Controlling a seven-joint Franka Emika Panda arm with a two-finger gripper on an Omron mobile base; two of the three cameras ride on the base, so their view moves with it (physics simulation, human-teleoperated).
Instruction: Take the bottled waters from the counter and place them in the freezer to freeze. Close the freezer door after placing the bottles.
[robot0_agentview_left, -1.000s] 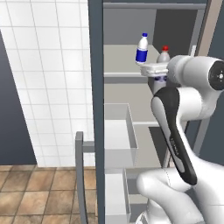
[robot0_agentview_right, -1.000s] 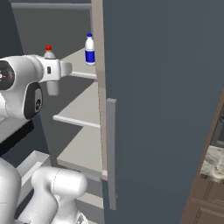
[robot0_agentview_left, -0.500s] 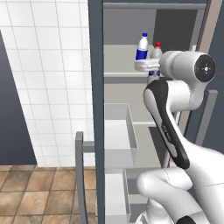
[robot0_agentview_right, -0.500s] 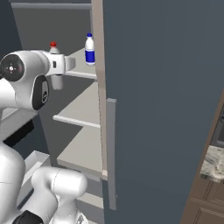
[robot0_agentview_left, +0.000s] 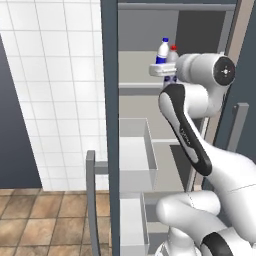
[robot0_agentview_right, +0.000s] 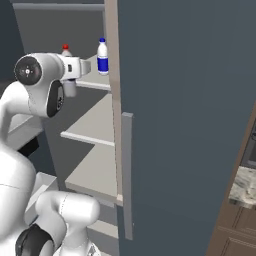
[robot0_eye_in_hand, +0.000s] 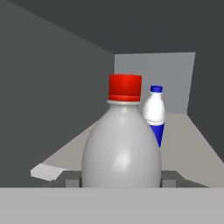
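Gripper (robot0_eye_in_hand: 121, 181) clamped on the red-capped bottle (robot0_eye_in_hand: 121, 144) — fingers either side of its body, high up, so the bottle stays plumb for setting down. It is held inside the freezer (robot0_agentview_left: 150, 105), at the upper shelf (robot0_agentview_right: 95, 80), just short of the blue-capped bottle (robot0_eye_in_hand: 154, 113), which stands on that shelf further in. Both bottles upright, caps up, long axes vertical. Freezer door (robot0_agentview_right: 190, 125) stands open — closing it comes last, I judge.
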